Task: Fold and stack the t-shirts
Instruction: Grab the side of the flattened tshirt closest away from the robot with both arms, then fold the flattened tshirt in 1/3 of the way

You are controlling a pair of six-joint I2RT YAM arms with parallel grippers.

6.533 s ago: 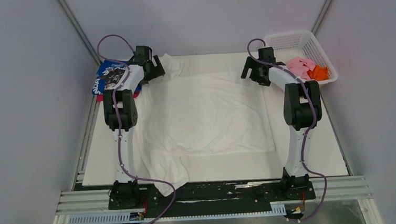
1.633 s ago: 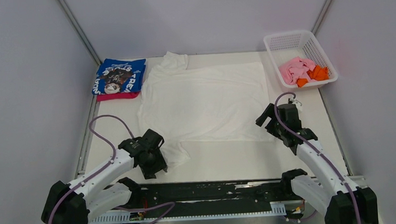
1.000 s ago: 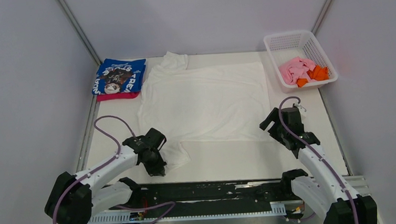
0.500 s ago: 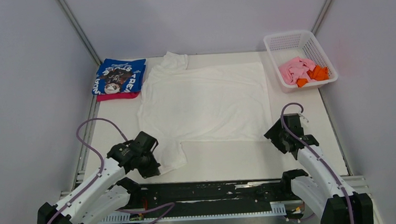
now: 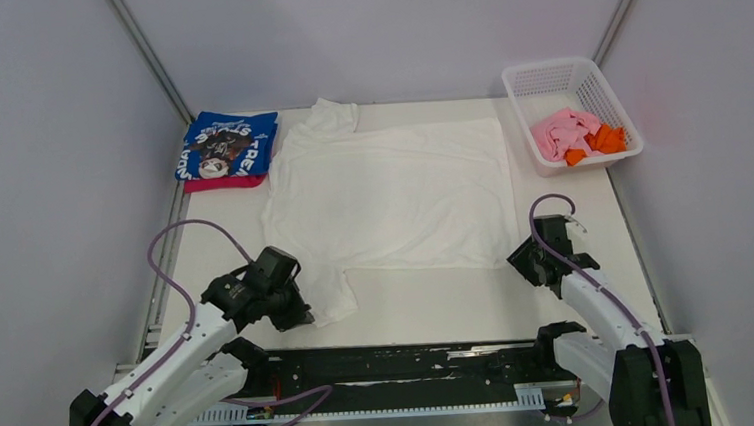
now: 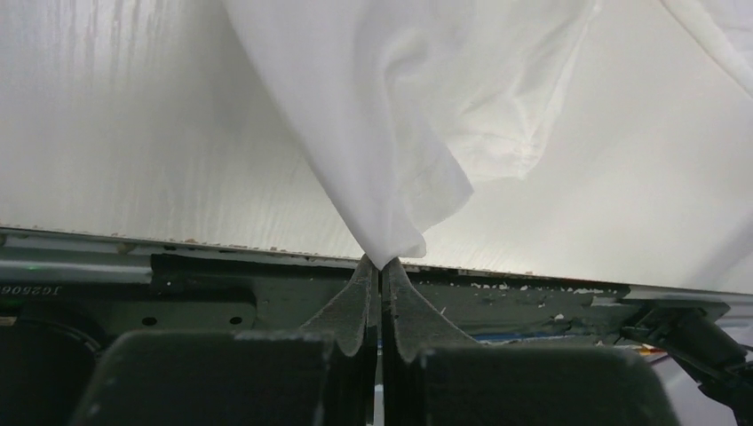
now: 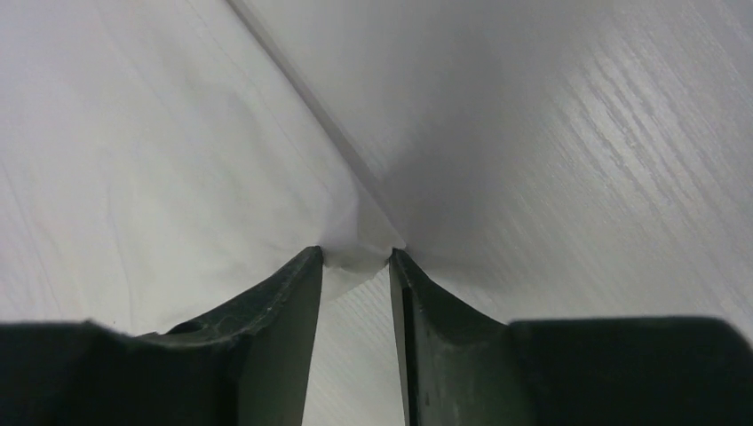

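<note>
The large white t-shirt [image 5: 392, 197] lies spread flat across the table. My left gripper [image 5: 295, 319] is shut on its near-left sleeve end, and in the left wrist view the cloth [image 6: 391, 133] rises in a peak from the closed tips [image 6: 383, 262]. My right gripper [image 5: 519, 261] sits at the shirt's near-right corner. In the right wrist view its jaws [image 7: 355, 257] stand partly apart, with the bunched corner [image 7: 360, 248] between the tips. A folded blue t-shirt [image 5: 228, 143] lies on a magenta one [image 5: 223, 184] at the far left.
A white lattice basket [image 5: 553, 64] at the far right holds a pink t-shirt [image 5: 563, 132] and an orange one [image 5: 605, 139]. The black arm rail [image 6: 533, 311] runs just below the table's near edge, close to my left gripper. Grey walls enclose three sides.
My right gripper's jaws have narrowed around the shirt's near-right corner and slid slightly toward the near edge. The left gripper has moved toward the near edge and shut on the sleeve.
</note>
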